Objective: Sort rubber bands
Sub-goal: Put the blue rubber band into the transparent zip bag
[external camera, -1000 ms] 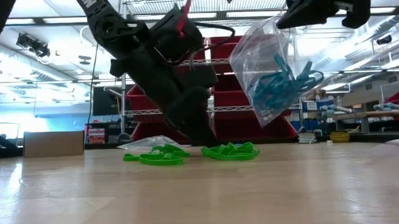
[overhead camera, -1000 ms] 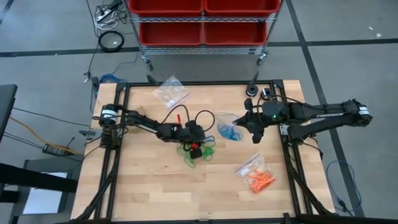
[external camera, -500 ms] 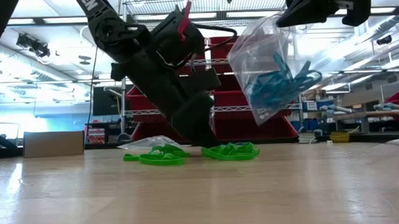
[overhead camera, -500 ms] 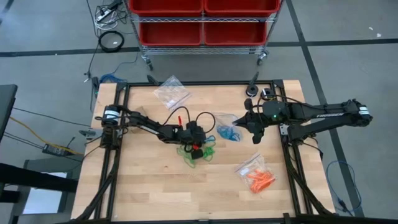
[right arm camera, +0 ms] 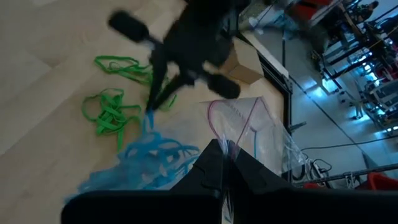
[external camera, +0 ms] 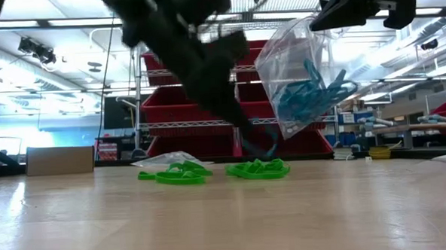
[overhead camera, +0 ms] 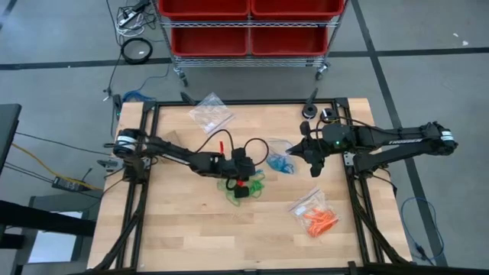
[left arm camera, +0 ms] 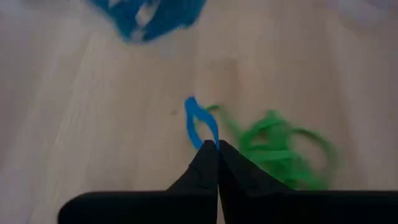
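Observation:
My left gripper (left arm camera: 217, 146) hangs above the table's middle, shut on one blue rubber band (left arm camera: 200, 123); in the low view that blue band (external camera: 263, 146) dangles above the wood. Two heaps of green rubber bands (external camera: 177, 173) (external camera: 259, 169) lie flat on the table just beneath and beside it; in the high view the green bands (overhead camera: 246, 189) lie under the left gripper (overhead camera: 254, 171). To the right, my right gripper (right arm camera: 222, 148) is shut on a clear bag (external camera: 300, 69) that holds blue bands (external camera: 312, 91). My left gripper pinches the blue band at one end of its loop (left arm camera: 209, 140) between its two fingertips. The fingers slant down from the table's left. The rest of the loop hangs slack below them, clear of the table. My right gripper pinches the clear bag at its top edge (right arm camera: 233, 144), by the pink closing strip, from above. The bag hangs below the fingers, clear of the table, with the blue bands gathered in its lower part (right arm camera: 146, 163).
A clear bag of orange bands (overhead camera: 315, 215) lies at the near right of the table. A further clear bag (overhead camera: 210, 113) lies at the far left. Red bins on a wire cart (overhead camera: 248, 23) stand beyond the far edge. Bare wood (overhead camera: 183, 229) lies near left.
My left gripper has risen from the table beside the green bands, most of the way in the last half second. A blue band now hangs from its fingertips, lifted clear. The green heaps and the right gripper with its bag have stayed put.

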